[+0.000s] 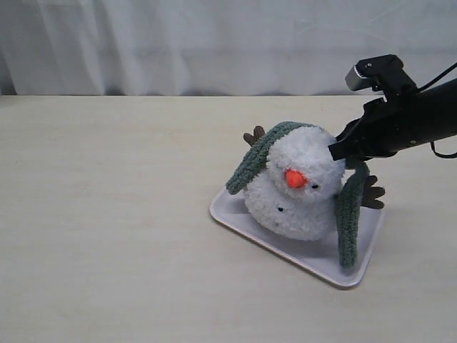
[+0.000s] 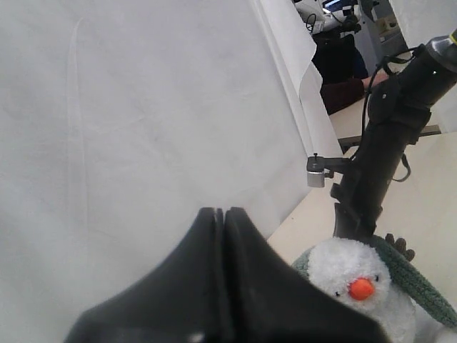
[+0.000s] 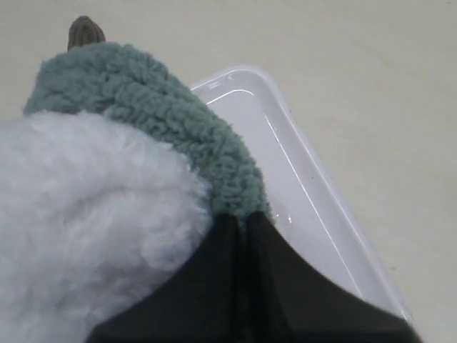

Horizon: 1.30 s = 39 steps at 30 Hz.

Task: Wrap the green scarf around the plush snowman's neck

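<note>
Right jaws pinch green scarf (image 3: 178,136); left jaws closed; beige table (image 1: 107,214), white curtain (image 1: 178,43).

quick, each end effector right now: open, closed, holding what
Left end effector: closed, holding nothing.
Right end effector: closed on the fuzzy sage-green knit scarf.

A lab-like test setup is suggested: a bare pale table (image 1: 107,236) backed by white curtains (image 1: 178,43), equipment (image 2: 343,28) glimpsed beyond.
</note>
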Motion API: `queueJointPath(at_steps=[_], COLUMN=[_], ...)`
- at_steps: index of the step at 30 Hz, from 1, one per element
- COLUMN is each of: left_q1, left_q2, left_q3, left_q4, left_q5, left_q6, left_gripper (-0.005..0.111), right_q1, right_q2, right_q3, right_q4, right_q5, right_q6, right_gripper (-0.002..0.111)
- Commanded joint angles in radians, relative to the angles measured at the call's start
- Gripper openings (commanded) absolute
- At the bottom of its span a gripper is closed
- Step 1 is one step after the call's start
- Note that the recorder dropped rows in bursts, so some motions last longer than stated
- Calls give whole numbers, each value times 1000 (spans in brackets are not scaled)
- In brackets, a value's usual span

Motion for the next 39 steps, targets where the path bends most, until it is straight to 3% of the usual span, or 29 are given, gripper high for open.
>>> queueJointPath(at_steps=[1, 5, 10, 15, 23, 27, 31, 33, 36, 39], left_q1=[0, 0, 0, 0, 0, 0, 0, 0, 0, 0], left_q2=[-4, -4, -4, -4, -4, -4, -4, -4, -4, -4], left_q3=[2, 2, 2, 2, 2, 2, 2, 2, 2, 2], left_q4=[-4, -4, -4, -4, -9, -9, -11, -11, -28, -29], left_q5=[3, 3, 3, 3, 10, 10, 10, 10, 10, 7], left_q6=[-13, -25, -25, -25, -25, -25, -33, -33, -33, -33], left_gripper=[0, 0, 0, 0, 0, 0, 0, 0, 0, 0], right_q1=[1, 1, 1, 1, 1, 1, 8, 74, 246, 316], right_q2=[-1, -19, -75, -125, -220, -283, -327, -344, -345, -345], right_q3=[-2, -2, -2, -2, -2, -2, -2, -2, 13, 72], right_q4=[-7, 41, 67, 67, 67, 20, -78, -259, -697, -851], right_q5=[9, 6, 6, 18, 41, 62, 138, 165, 219, 245], right_q6=[3, 3, 0, 3, 18, 140, 277, 401, 822, 1004], right_gripper=[4, 9, 38, 55, 59, 59, 54, 48, 47, 47])
